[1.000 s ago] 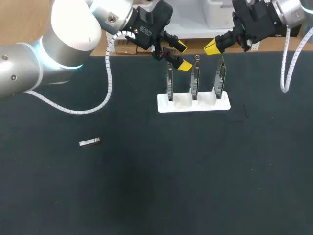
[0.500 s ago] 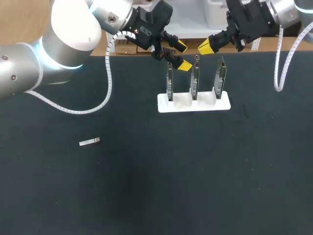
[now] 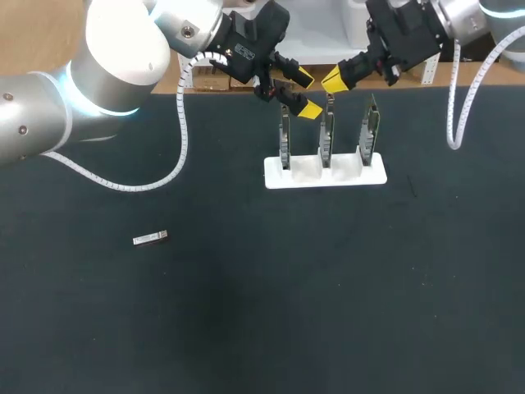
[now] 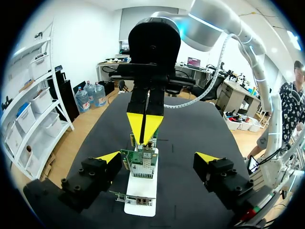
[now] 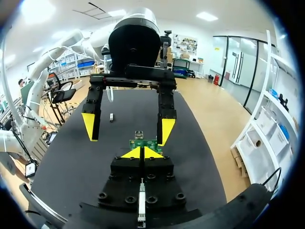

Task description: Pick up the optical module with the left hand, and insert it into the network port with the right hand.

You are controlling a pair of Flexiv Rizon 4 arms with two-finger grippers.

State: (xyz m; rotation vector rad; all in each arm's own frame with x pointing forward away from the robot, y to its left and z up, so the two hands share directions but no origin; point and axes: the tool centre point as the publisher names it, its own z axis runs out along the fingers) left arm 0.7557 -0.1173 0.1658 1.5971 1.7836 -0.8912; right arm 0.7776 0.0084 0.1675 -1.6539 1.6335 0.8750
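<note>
The optical module [image 3: 151, 238], a small silver bar, lies on the dark table at the left, far from both grippers; it also shows as a speck [image 5: 111, 117] past the stand. Three upright circuit boards with network ports [image 3: 326, 131] stand in a white holder [image 3: 324, 174]. My left gripper [image 3: 308, 93] hangs open above the left board, nothing between its fingers. My right gripper [image 3: 332, 80] is shut and empty just above the middle board, close beside the left gripper. In the left wrist view the boards [image 4: 142, 164] sit between my open left gripper [image 4: 157, 157], with the right gripper [image 4: 144, 126] facing it.
The dark mat [image 3: 328, 287] covers the table in front of the holder. Cardboard boxes [image 3: 209, 82] lie along the far edge behind the left gripper. The two grippers stand tip to tip over the holder, leaving little room between them.
My right gripper has moved left, from above the right board to above the middle board, closer to the left gripper. The left arm and the module have not moved.
</note>
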